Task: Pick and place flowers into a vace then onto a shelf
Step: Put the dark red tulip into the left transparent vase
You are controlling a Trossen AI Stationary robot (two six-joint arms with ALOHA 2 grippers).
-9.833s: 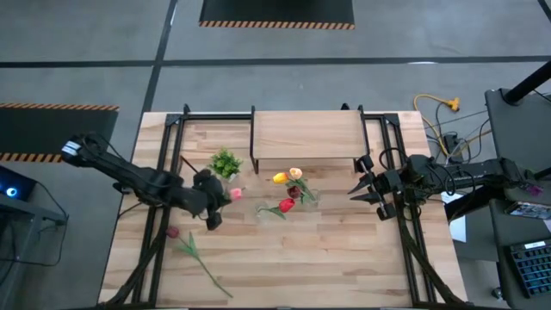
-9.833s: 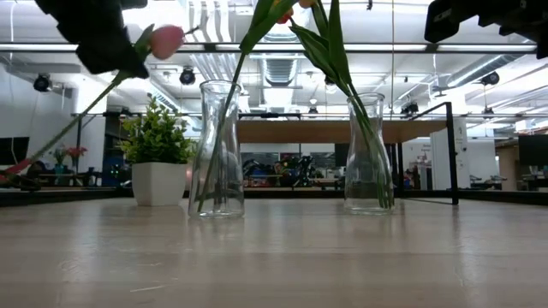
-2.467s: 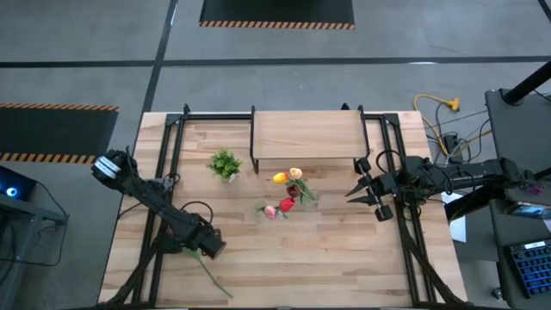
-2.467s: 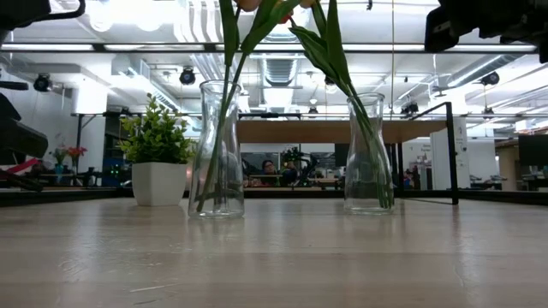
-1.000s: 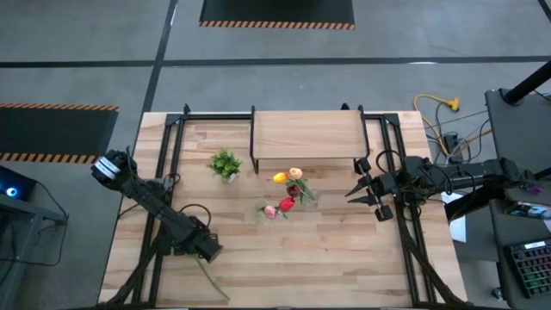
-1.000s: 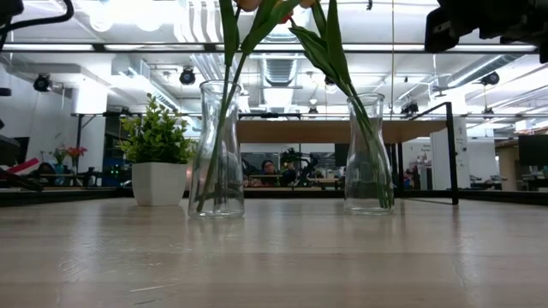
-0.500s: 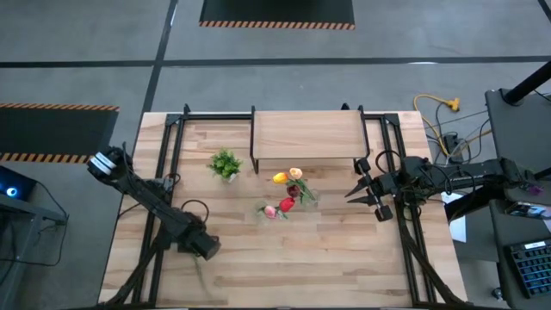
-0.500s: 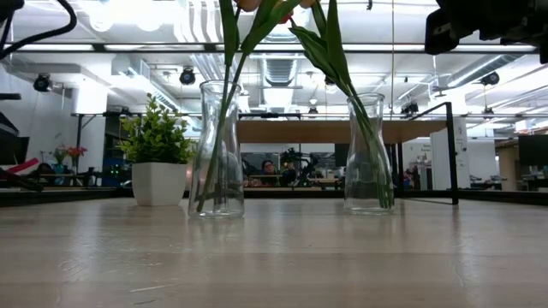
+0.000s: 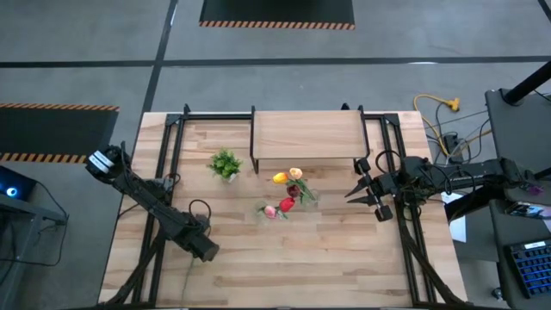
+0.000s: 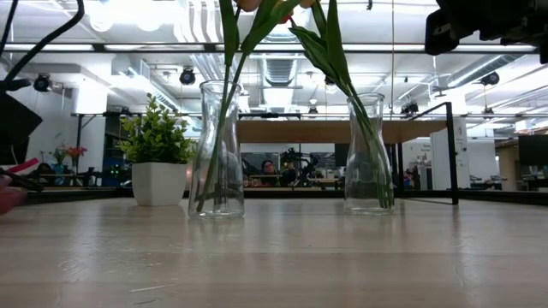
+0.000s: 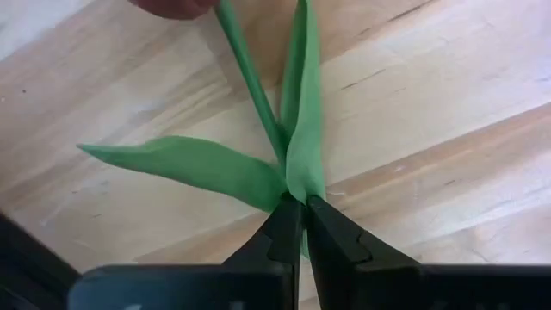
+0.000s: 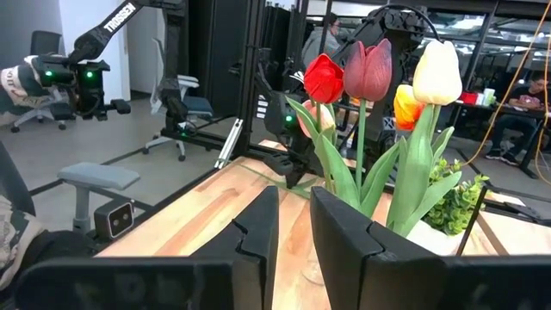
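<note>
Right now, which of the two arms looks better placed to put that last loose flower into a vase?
The left. Its gripper is closed on the stem of the loose tulip lying on the table. The right gripper hangs empty beside the vases, fingers apart.

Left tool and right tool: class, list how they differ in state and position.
The left tool is shut on a tulip stem; the right tool is open and empty. The left tool is low over the table's left side; the right tool is at its right side, facing the vased tulips. Both have two dark fingers.
</note>
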